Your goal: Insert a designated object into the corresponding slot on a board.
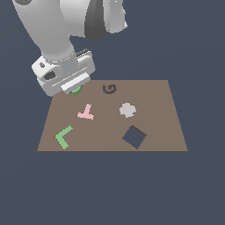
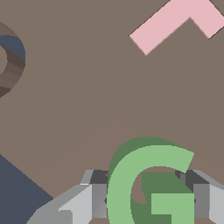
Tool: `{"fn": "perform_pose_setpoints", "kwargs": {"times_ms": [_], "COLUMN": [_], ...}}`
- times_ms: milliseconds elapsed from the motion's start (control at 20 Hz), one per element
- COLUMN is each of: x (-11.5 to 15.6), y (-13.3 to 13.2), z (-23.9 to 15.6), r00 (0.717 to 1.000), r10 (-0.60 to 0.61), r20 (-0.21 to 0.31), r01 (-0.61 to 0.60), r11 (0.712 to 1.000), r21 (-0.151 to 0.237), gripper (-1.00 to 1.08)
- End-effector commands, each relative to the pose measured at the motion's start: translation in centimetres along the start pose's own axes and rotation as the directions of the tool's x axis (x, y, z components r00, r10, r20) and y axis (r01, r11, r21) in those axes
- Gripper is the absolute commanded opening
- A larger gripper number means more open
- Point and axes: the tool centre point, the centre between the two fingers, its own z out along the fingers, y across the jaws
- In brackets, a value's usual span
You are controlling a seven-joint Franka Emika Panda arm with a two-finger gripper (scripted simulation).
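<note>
The small bright-green G block point(image 2: 124, 175) lies on the brown board point(image 1: 154, 94) near its far corner on the exterior view's left. In the exterior view only a sliver of the G point(image 1: 76, 91) shows under the hand. My gripper point(image 1: 74, 89) is down over it. In the wrist view the gripper point(image 2: 146, 194) has one finger against each side of the G, shut on it. The dark G-shaped slot point(image 1: 109, 89) is at the board's far edge, to the exterior view's right of the gripper. Part of the slot also shows in the wrist view point(image 2: 15, 65).
A pink T-shaped piece point(image 1: 86, 113) lies near the gripper and also shows in the wrist view point(image 2: 175, 22). A larger green L-shaped piece point(image 1: 64, 136) lies at the near corner. A pale rounded piece point(image 1: 127, 110) and a dark square hole point(image 1: 134, 137) are further right.
</note>
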Motion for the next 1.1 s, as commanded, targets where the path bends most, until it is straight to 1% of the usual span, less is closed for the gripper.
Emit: {"fn": "perform_pose_setpoints", "kwargs": {"times_ms": [0, 350, 600, 750, 850, 950, 1050], "x": [0.0, -0.3, -0.6, -0.7, -0.8, -0.8, -0.8], "y": [-0.1, -0.8, -1.7, -2.4, -2.9, -3.4, -4.0], "z": [0.0, -0.1, -0.1, -0.1, -0.1, -0.2, -0.2], "r00": [1.000, 0.994, 0.974, 0.952, 0.931, 0.904, 0.871], "r10": [0.015, 0.114, 0.225, 0.306, 0.365, 0.427, 0.491], "r20": [0.000, 0.000, 0.000, 0.000, -0.001, -0.001, -0.001], "r01": [-0.015, -0.114, -0.225, -0.306, -0.365, -0.427, -0.491], "r11": [1.000, 0.994, 0.974, 0.952, 0.931, 0.904, 0.871], "r21": [0.000, 0.000, -0.001, -0.001, -0.001, -0.001, -0.001], "gripper": [-1.00, -1.00, -1.00, -1.00, -1.00, -1.00, -1.00]}}
